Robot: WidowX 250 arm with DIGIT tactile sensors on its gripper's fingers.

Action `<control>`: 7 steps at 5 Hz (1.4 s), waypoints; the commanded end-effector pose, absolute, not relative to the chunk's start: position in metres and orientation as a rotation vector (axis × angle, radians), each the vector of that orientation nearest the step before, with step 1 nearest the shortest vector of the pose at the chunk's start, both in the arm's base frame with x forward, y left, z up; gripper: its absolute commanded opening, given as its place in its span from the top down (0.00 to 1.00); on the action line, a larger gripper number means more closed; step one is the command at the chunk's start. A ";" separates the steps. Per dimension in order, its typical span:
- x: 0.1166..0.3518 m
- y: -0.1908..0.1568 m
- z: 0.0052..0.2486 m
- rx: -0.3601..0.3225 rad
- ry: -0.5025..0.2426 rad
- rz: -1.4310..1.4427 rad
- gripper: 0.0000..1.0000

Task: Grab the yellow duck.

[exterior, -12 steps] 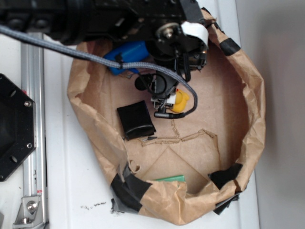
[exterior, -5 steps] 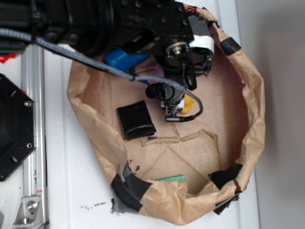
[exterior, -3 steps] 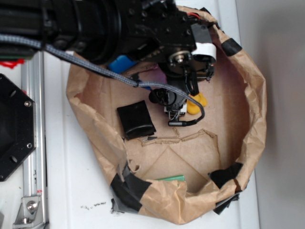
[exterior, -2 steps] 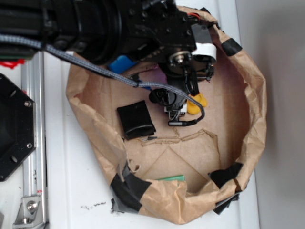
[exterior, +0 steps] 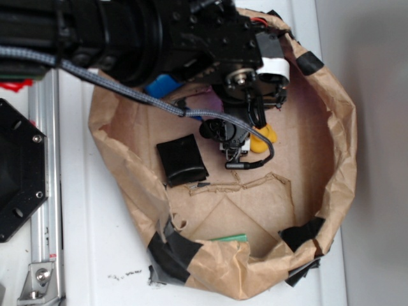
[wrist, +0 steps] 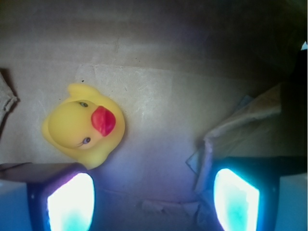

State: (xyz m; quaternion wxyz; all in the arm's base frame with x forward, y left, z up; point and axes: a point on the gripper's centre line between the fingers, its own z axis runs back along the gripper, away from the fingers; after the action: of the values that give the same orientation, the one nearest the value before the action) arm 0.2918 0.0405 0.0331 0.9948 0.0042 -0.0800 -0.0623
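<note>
Yellow duck (wrist: 83,126) lies free above the left finger (wrist: 67,197) of the spread-apart tool (wrist: 154,199), half hidden in the exterior view.

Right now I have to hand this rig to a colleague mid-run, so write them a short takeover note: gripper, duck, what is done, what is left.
Gripper: open, empty, hanging low over the cardboard floor inside the paper-walled bin.
Yellow duck: on the floor, face up, not held. In the wrist view it lies off-centre, just ahead of one fingertip rather than between the two.
Done: approach to the duck.
Left: probably shift sideways to centre the duck between the fingers, descend, close, lift.
Note: crumpled paper sits near the other finger.
</note>
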 end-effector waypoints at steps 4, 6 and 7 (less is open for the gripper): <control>0.327 0.040 0.070 0.040 -0.291 -0.097 0.00; 0.328 0.035 0.067 0.031 -0.287 -0.103 0.00; 0.330 0.027 0.055 -0.025 -0.264 -0.118 0.00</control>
State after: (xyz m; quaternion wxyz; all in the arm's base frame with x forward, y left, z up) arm 0.3182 0.0374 0.0422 0.9933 -0.0151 -0.1058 -0.0441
